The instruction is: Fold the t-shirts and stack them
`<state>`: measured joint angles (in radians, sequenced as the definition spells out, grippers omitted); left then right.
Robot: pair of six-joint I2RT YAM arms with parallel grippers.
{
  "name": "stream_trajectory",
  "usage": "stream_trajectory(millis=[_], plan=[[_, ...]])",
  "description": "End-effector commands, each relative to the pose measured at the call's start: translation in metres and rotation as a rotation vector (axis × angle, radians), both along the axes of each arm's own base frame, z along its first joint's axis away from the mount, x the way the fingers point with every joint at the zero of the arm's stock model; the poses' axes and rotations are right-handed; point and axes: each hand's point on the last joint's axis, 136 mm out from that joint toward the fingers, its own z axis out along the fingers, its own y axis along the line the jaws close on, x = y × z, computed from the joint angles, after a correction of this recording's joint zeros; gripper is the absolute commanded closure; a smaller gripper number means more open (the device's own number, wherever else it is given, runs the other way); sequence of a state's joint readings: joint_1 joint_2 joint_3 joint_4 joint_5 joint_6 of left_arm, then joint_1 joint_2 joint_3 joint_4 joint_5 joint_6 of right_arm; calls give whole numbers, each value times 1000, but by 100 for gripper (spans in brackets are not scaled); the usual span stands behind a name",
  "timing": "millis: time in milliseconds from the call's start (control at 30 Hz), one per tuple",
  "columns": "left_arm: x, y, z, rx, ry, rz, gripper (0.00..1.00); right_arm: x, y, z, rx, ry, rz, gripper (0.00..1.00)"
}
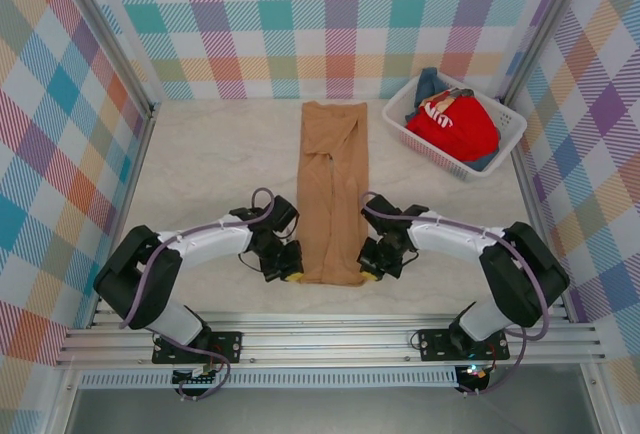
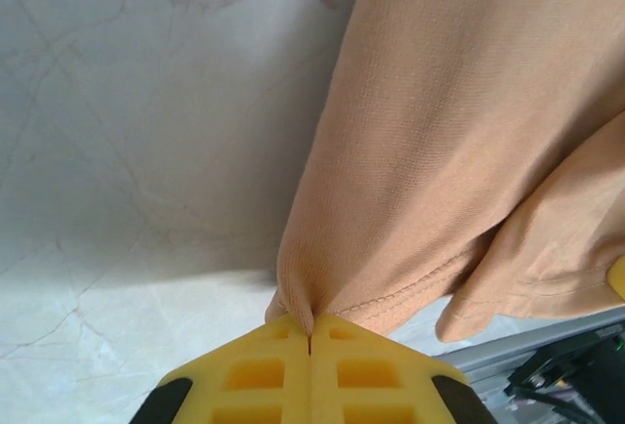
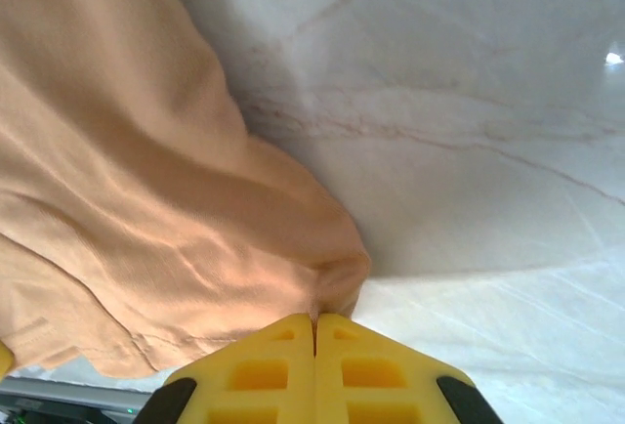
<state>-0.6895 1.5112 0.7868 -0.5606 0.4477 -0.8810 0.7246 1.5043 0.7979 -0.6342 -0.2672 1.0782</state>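
You have the pale marble-patterned table (image 1: 200,164) spread wide between the pastel checked walls (image 1: 60,104), and down its middle lies the tan orange-brown cloth t-shirt (image 1: 335,184), folded into a long narrow strip that runs from the far side toward the arm bases. The print does not show on this tan t-shirt as it lies. Your two white-and-black arms reach inward from the near rail, the left arm (image 1: 190,244) on the strip's left and the right arm (image 1: 470,239) on its right, both ending at the strip's near end. In the far right corner sits the white plastic lattice basket (image 1: 515,126), well apart from the strip, holding the red t-shirt with white lettering (image 1: 455,126) bunched on top and the blue t-shirt (image 1: 428,84) tucked behind and under it. The left gripper (image 1: 292,275) has its yellow pads pressed together, pinching the near left corner of the tan t-shirt at the hem. The right gripper (image 1: 371,275) is likewise squeezed closed, pinching the near right corner, with the cloth gathered into a small pucker at the pads.
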Motion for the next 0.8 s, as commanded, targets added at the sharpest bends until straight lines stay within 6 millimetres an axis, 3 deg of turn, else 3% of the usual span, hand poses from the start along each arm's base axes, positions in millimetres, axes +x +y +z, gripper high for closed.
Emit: stream_trajectory(millis=[0,167,333,533,767], plan=[[-37,2,4,-20,73,-85,100,-35,-2,5,-3,77,96,100],[-58,0,9,-41,72,-118,100,-57,-9,6,-2,111,90,100],[-43,-2,28,-55,-25,-56,100,-49,-10,25,3,48,72,100],[-7,-8,56,-46,-142,10,100,-21,-1,44,7,-18,52,100],[46,1,70,-31,-204,150,100,39,2,71,-9,-120,28,100]])
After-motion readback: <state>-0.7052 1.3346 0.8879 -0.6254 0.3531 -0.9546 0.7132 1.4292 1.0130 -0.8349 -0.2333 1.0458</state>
